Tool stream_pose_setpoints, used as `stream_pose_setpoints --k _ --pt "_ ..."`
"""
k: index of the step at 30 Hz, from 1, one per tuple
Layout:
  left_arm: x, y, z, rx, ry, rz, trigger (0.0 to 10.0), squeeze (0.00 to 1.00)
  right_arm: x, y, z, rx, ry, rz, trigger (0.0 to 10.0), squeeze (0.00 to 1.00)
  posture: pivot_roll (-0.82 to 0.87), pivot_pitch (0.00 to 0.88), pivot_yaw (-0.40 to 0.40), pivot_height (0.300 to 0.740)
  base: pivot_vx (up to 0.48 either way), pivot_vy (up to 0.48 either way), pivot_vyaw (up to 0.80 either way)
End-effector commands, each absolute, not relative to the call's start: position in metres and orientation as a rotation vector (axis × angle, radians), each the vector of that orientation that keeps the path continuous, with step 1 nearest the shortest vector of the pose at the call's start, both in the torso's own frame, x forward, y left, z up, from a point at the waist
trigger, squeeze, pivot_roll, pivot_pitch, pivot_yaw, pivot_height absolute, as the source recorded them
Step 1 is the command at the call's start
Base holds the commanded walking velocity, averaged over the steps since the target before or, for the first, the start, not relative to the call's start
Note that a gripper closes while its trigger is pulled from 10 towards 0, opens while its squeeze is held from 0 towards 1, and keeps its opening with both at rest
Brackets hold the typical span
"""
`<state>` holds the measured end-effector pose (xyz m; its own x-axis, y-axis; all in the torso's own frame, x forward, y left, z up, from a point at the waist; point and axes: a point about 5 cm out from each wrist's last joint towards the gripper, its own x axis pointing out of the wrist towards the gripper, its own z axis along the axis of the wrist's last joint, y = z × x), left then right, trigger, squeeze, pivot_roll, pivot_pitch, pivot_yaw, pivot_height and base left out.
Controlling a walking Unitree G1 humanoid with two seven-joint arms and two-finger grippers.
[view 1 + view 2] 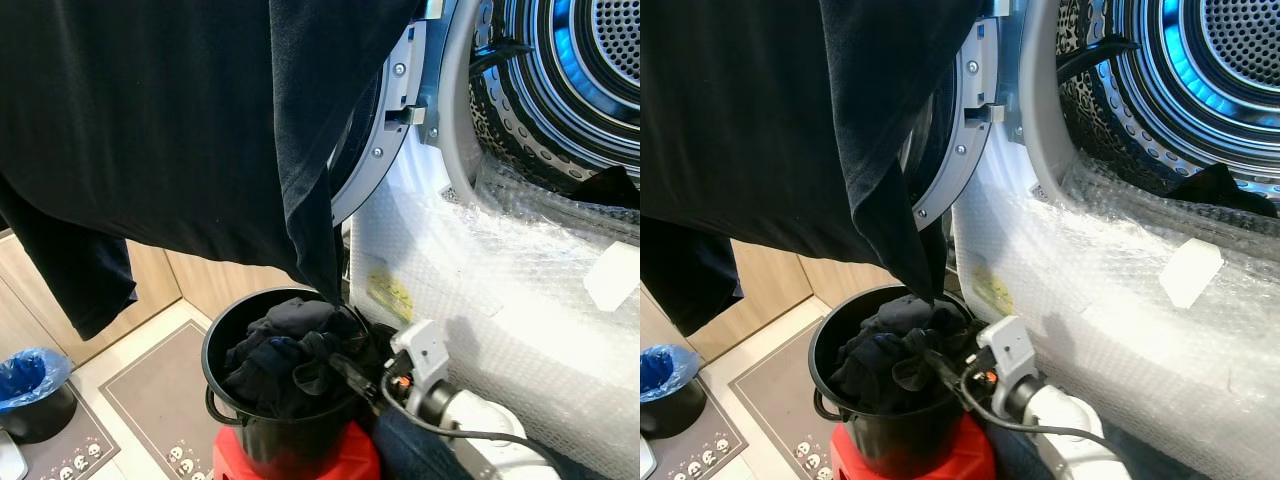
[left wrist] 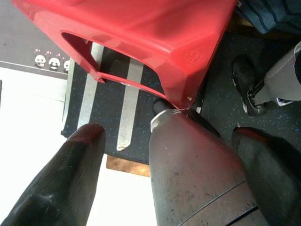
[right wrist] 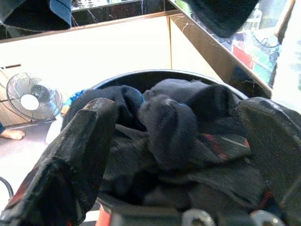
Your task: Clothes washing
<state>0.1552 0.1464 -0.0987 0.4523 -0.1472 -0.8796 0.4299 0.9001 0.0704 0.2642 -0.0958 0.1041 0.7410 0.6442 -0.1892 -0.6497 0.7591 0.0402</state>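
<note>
Head views: a big black garment [image 1: 170, 130] is hanging across the upper left, its low corner dangling into a black bucket [image 1: 225, 345] full of dark clothes [image 1: 285, 355]. Bucket is sitting on a red stool [image 1: 345, 455], just beside the washer w/ bubble wrap [image 1: 520, 300] over its front; door [image 1: 375, 150] is standing open, drum [image 1: 580, 70] glowing blue. The right hand [image 1: 345, 370] is reaching into the bucket at the clothes. Blue bag [image 1: 25, 375] is lining a small black bin on the floor, far left.

Left wrist: left hand [image 2: 174, 155] is hanging wide, holding nothing, above a striped mat [image 2: 113, 103] near the stool.

Right wrist: right hand's fingers [image 3: 80, 155] are spread wide around the clothes pile; a fan [image 3: 33, 99] is standing beyond.
</note>
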Motion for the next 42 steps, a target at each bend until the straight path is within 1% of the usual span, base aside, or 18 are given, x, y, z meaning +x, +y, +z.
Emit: stream_pose_setpoints --k 1,7,8,12,17,22,23,24,25,26,27,30,31,32,33,36,38,42 --pt "0.142 0.148 -0.104 0.318 1.11 -0.384 10.0 0.0 0.268 -0.09 0.108 -0.054 0.181 0.679 10.0 0.0 -0.13 0.0 0.03 0.74 0.0 0.0 0.0" --pt "0.141 0.152 -0.104 0.318 1.114 -0.375 10.0 0.0 0.271 -0.078 0.102 -0.1 0.194 0.64 10.0 0.0 -0.12 0.0 0.028 0.74 0.0 0.0 0.0" --pt "0.139 0.15 -0.105 0.317 1.117 -0.376 10.0 0.0 0.273 -0.075 0.098 -0.135 0.214 0.623 10.0 0.0 -0.12 0.0 0.027 0.74 0.0 0.0 0.0" --pt "0.137 0.147 -0.106 0.316 1.119 -0.379 10.0 0.0 0.276 -0.074 0.095 -0.158 0.227 0.607 10.0 0.0 -0.12 0.0 0.025 0.74 0.0 0.0 0.0" --pt "0.136 0.148 -0.106 0.313 1.12 -0.376 10.0 0.0 0.277 -0.074 0.086 -0.17 0.295 0.6 10.0 0.0 -0.11 0.0 0.02 0.74 0.0 0.0 0.0" --pt "0.138 0.158 -0.105 0.312 1.12 -0.363 10.0 0.0 0.279 -0.074 0.081 -0.191 0.325 0.552 10.0 0.0 -0.11 0.0 0.02 0.74 0.0 0.0 0.0" --pt "0.138 0.161 -0.105 0.313 1.121 -0.359 10.0 0.0 0.281 -0.073 0.079 -0.19 0.333 0.536 8.5 0.0 -0.11 0.0 0.02 0.74 0.0 0.0 0.0" --pt "0.138 0.163 -0.105 0.315 1.122 -0.358 10.0 0.0 0.282 -0.072 0.077 -0.184 0.349 0.526 7.5 0.0 -0.11 0.0 0.019 0.74 0.0 0.0 0.0" --pt "0.138 0.163 -0.105 0.315 1.122 -0.358 10.0 0.0 0.282 -0.072 0.077 -0.184 0.349 0.526 7.5 0.0 -0.11 0.0 0.019 0.74 0.0 0.0 0.0" --pt "0.139 0.164 -0.104 0.316 1.122 -0.356 10.0 0.0 0.283 -0.072 0.076 -0.187 0.356 0.511 4.7 0.0 -0.11 0.0 0.019 0.74 0.0 0.0 0.0" --pt "0.139 0.164 -0.104 0.315 1.122 -0.355 10.0 0.0 0.284 -0.07 0.075 -0.183 0.365 0.495 3.1 0.0 -0.11 0.0 0.02 0.74 0.0 0.0 0.0" --pt "0.14 0.162 -0.104 0.316 1.12 -0.359 10.0 0.0 0.286 -0.069 0.075 -0.168 0.379 0.481 3.1 0.0 -0.11 0.0 0.021 0.74 0.0 0.0 0.0" --pt "0.14 0.16 -0.104 0.316 1.119 -0.361 10.0 0.0 0.286 -0.069 0.075 -0.163 0.382 0.477 2.5 0.0 -0.11 0.0 0.021 0.74 0.0 0.0 0.0" --pt "0.14 0.156 -0.104 0.315 1.117 -0.367 10.0 0.0 0.288 -0.067 0.076 -0.158 0.384 0.473 2.2 0.0 -0.11 0.0 0.021 0.74 0.0 0.0 0.0" --pt "0.14 0.152 -0.105 0.313 1.115 -0.372 10.0 0.0 0.288 -0.066 0.077 -0.158 0.379 0.473 0.5 0.0 -0.11 0.0 0.021 0.74 0.0 0.0 0.0" --pt "0.14 0.147 -0.105 0.311 1.112 -0.378 10.0 0.0 0.29 -0.064 0.079 -0.156 0.372 0.47 0.5 0.0 -0.11 0.0 0.021 0.74 0.0 0.0 0.0" --pt "0.14 0.146 -0.105 0.311 1.112 -0.38 10.0 0.0 0.291 -0.063 0.079 -0.154 0.373 0.464 0.0 0.0 -0.11 0.0 0.02 0.74 0.0 0.0 0.0" --pt "0.14 0.146 -0.105 0.311 1.111 -0.381 10.0 0.0 0.291 -0.062 0.079 -0.156 0.367 0.459 0.0 0.0 -0.11 0.0 0.02 0.74 0.0 0.0 0.0"
